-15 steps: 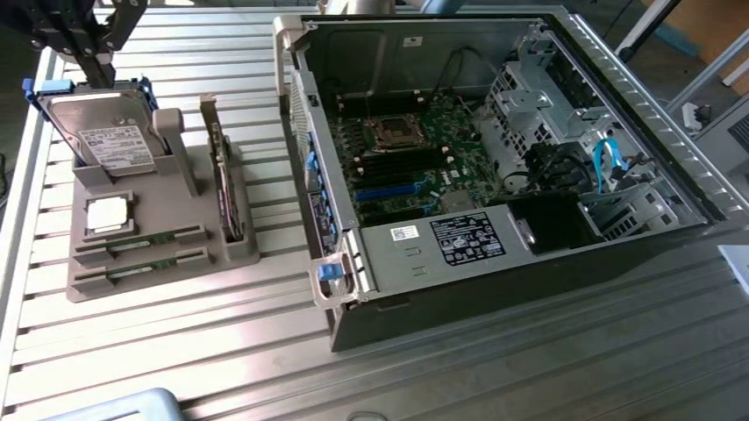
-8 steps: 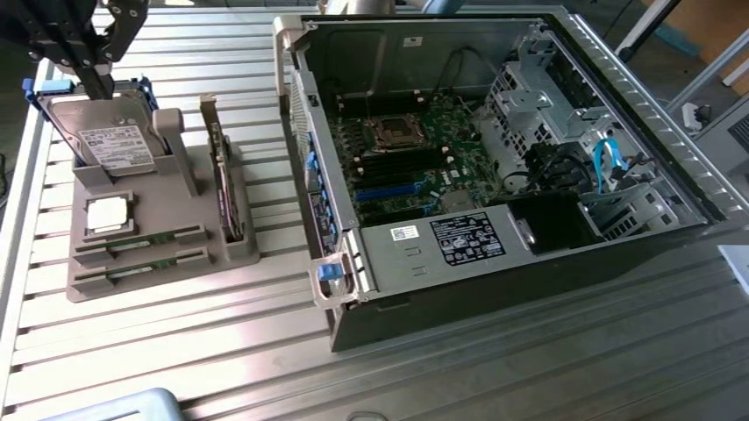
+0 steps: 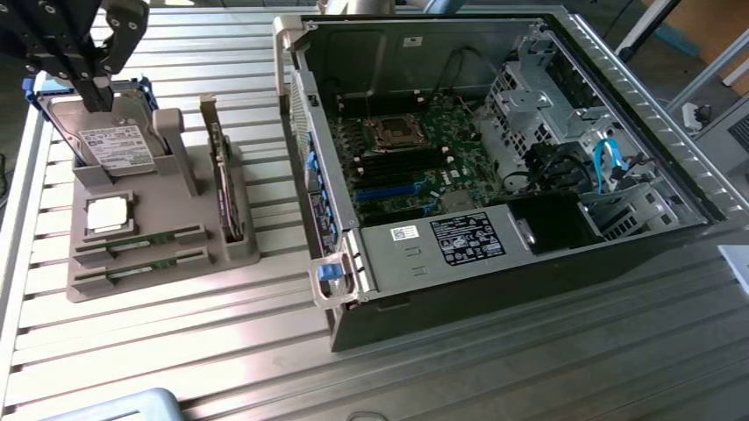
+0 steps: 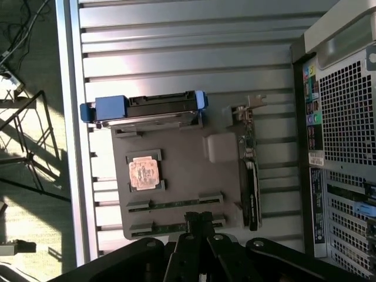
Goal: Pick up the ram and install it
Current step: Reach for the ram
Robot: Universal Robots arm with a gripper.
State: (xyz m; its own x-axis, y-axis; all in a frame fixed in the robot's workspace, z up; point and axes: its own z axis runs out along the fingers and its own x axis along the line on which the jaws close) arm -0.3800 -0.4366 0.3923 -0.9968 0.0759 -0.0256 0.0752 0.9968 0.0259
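Ram (image 3: 143, 239): thin green stick, seated on edge in grey holder (image 3: 158, 215); long axis runs exterior view's left to right. Claw (image 3: 97, 95): pressed together, empty.

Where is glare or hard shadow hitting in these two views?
Exterior view: bright sheen streaks on the ribbed table, computer case shadowed inside. Wrist view: hard sunlight and stand shadows on the floor, processor chip tinted pink, claw a dark silhouette.

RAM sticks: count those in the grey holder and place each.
2. One RAM stick lies in the slot beside the processor chip; the other RAM stick in the outermost slot. None appears hidden.
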